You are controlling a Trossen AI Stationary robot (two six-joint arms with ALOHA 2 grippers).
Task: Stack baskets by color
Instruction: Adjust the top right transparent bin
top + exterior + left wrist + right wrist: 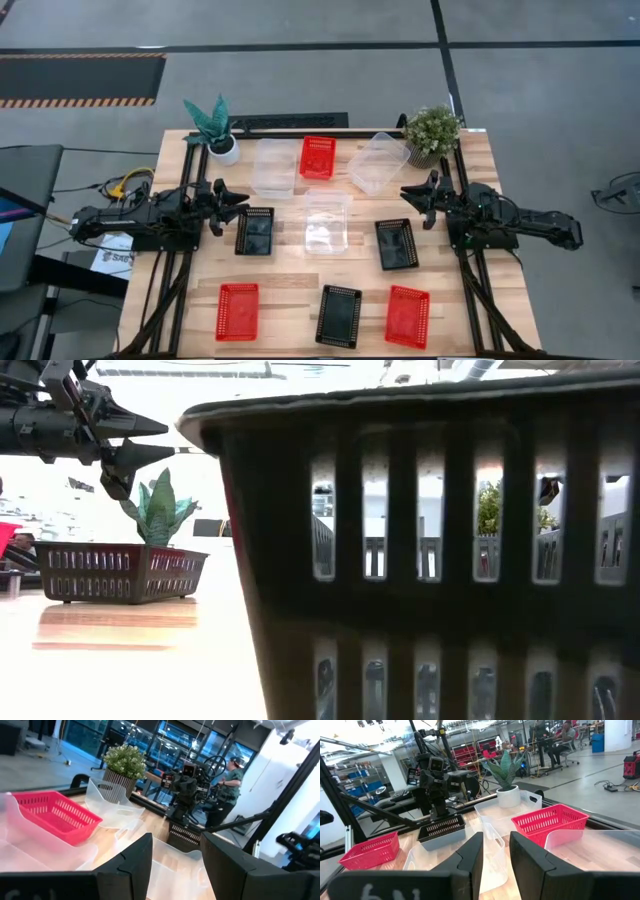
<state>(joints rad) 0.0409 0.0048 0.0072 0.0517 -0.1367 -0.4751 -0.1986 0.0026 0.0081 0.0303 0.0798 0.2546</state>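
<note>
Black mesh filled about the right two thirds of the low view: one black basket (440,550) stood right against that camera, its slotted wall hiding most of the surface.

Both grippers hung empty above the surface, apart from every basket. The left gripper (238,203) had its fingers parted with nothing between them and pointed inward, just beside a second black basket (255,231). The right gripper (412,195) mirrored it from the other side, fingers also parted and bare, near a third black basket (396,244).

Outward from there, nothing was stacked. A clear basket (328,222) lay between the arms, two more clear ones (275,167) and (378,162) sat toward the far edge with a red basket (318,157) between them, and two red baskets (237,311) (407,316) flanked a black one along the near edge.

These baskets looked light, thin-walled and a little springy. The clear ones were probably slick, so pinching a short-side rim, one finger inside the wall, seemed the safest hold.
</note>
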